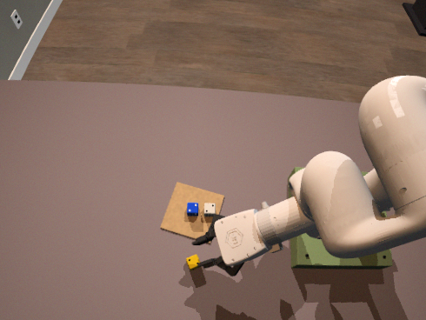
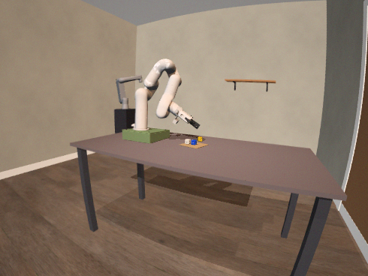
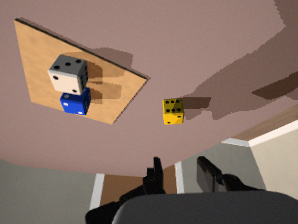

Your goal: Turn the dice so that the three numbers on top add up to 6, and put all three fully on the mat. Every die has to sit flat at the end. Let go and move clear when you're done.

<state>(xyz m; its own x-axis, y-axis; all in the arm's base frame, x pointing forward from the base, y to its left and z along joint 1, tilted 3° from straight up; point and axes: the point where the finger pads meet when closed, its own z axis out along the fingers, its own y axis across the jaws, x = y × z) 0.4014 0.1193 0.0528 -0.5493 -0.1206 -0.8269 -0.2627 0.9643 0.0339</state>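
A tan square mat (image 1: 179,196) (image 2: 197,146) (image 3: 34,60) lies on the table. A blue die (image 1: 192,209) (image 2: 194,142) (image 3: 75,103) and a white die (image 1: 209,209) (image 2: 187,141) (image 3: 68,74) sit flat on it, side by side. A yellow die (image 1: 193,261) (image 2: 200,139) (image 3: 173,111) sits flat on the bare table, just off the mat's corner. My gripper (image 1: 199,253) (image 2: 195,124) (image 3: 178,169) hangs in the air above the table, between the mat and the yellow die. Its fingers are about half open and hold nothing.
The arm's green base block (image 1: 304,254) (image 2: 146,134) stands on the table close to the mat. A grey second arm on a black pedestal (image 2: 124,116) stands behind the table. A wall shelf (image 2: 250,81) hangs far back.
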